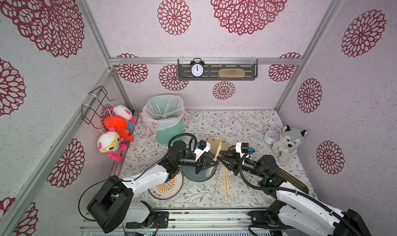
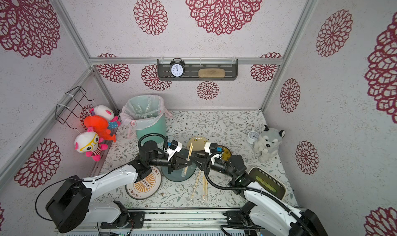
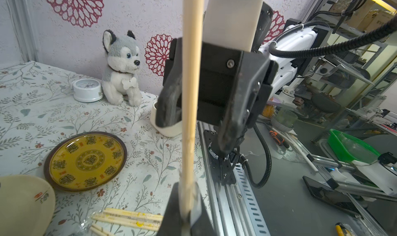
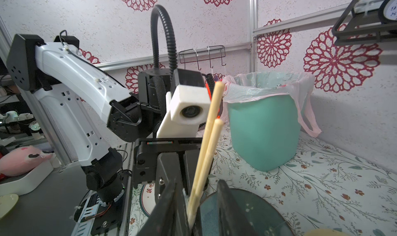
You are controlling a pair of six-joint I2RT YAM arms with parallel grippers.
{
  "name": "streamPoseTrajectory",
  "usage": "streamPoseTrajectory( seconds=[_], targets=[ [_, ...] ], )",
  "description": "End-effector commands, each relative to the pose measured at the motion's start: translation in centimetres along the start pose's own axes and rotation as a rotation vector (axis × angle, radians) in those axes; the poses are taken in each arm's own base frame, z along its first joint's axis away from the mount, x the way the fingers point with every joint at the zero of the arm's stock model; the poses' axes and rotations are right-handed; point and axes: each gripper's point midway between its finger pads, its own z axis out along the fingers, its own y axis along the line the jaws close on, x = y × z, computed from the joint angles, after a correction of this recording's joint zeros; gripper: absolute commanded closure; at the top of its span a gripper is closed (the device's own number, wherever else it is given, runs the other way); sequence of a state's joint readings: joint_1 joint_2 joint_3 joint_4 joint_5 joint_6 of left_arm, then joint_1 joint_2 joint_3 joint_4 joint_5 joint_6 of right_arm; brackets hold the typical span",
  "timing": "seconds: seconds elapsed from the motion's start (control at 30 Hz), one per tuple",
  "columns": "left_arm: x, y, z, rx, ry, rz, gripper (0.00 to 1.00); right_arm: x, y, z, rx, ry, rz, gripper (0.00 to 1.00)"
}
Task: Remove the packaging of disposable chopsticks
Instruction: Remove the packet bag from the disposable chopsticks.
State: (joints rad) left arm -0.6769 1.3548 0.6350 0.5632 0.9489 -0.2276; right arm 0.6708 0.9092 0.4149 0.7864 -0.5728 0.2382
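left gripper [image 3: 187, 204] pinches the sleeve [image 3: 195, 192] so it cannot slip. right gripper [image 4: 198, 188] has its jaws spread round the bare sticks [image 4: 211, 116], likely to pull them out.

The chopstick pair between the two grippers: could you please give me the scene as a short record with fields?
held chopsticks: tilted, lower end over the dark plate
left gripper: shut on held chopsticks
right gripper: open, jaws either side of the sticks
wrapped pairs: two, lying flat beside the plate
bin: green, lined, at the back
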Motion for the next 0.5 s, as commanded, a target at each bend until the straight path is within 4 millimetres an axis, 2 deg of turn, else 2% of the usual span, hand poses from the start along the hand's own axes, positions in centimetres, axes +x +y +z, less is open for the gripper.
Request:
streamPoseTrajectory(
  seconds=[0.0, 0.17, 0.47],
  targets=[
    [-0.4, -1.5, 0.1, 0.046, -0.014, 0.065, 1.00, -2.5, 0.5, 0.3, -0.037, -0.080, -0.027, 0.70],
    [-0.6, -2.2, 0.2, 0.057, -0.027, 0.087, 1.00, -2.2, 0.4, 1.0, -0.059, -0.073, 0.001, 0.74],
    [-1.4, -1.5, 0.3, 0.016, -0.040, 0.104, 1.00, -0.9, 1.5, 0.4, -0.132, -0.084, 0.042, 0.77]
  ],
)
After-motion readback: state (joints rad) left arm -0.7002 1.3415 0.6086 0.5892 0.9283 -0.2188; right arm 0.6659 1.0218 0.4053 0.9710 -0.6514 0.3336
